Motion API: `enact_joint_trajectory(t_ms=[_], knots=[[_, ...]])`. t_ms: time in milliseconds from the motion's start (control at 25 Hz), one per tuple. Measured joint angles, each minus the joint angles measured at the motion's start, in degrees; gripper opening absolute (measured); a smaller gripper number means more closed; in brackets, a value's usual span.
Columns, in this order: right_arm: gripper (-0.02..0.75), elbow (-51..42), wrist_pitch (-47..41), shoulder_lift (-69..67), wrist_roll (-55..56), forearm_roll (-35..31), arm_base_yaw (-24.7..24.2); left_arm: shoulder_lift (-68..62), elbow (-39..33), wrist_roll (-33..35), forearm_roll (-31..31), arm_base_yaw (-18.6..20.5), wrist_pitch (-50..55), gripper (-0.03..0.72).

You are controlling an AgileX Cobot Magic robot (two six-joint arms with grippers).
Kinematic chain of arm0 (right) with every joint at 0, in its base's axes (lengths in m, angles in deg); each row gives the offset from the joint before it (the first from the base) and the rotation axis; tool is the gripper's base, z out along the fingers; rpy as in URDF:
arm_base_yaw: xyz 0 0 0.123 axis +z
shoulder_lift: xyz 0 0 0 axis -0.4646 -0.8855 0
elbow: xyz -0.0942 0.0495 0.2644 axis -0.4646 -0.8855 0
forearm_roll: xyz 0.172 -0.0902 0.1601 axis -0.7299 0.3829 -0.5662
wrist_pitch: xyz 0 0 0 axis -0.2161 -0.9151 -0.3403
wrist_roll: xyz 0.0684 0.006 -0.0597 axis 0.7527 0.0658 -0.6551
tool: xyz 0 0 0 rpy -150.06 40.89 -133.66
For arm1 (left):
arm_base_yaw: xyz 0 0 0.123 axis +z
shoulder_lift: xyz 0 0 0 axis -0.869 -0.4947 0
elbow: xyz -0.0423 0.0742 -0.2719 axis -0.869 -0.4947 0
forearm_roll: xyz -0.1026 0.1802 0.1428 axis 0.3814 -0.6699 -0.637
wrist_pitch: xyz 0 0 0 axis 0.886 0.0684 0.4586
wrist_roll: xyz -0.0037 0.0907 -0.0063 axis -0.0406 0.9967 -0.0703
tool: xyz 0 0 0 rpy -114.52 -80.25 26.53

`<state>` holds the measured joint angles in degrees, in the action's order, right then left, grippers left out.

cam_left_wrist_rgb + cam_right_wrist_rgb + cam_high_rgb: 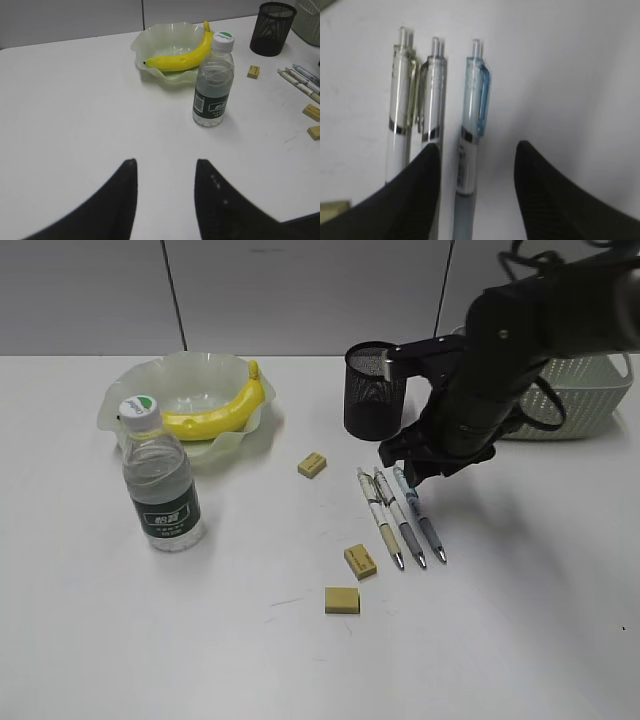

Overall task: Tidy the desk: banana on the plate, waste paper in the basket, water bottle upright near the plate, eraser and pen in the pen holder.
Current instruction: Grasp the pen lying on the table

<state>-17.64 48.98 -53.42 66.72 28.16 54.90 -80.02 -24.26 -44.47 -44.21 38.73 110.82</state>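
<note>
caution: the right hand, spread and empty, straddles the blue pen lying on the desk just beside the pen holder; closing may pinch the neighbouring grey pen too.

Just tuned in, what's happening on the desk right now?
The right tool hangs open over the three pens, straddling the blue pen. The left tool is open and empty. The banana lies in the plate, the water bottle stands beside it. Three erasers lie loose; the pen holder looks empty.
</note>
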Motion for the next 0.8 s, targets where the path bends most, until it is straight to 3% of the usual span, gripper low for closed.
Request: enact_joint_trajectory(t_ms=[280, 640, 760, 800], knots=[[0.391, 14.36, -6.69, -13.11, 0.06, -1.77, -0.12, 0.0, 0.0, 0.0, 0.0, 0.0, 0.0, 0.283], [0.289, 16.32, -7.76, -15.45, 0.06, -1.29, -0.23, 0.0, 0.0, 0.0, 0.0, 0.0, 0.0, 0.254], [0.153, 16.36, -7.99, -15.45, 0.06, -0.74, -0.23, 0.0, 0.0, 0.0, 0.0, 0.0, 0.0, 0.246], [0.14, 16.36, -7.99, -15.38, 0.06, -0.68, -0.23, 0.0, 0.0, 0.0, 0.0, 0.0, 0.0, 0.246]])
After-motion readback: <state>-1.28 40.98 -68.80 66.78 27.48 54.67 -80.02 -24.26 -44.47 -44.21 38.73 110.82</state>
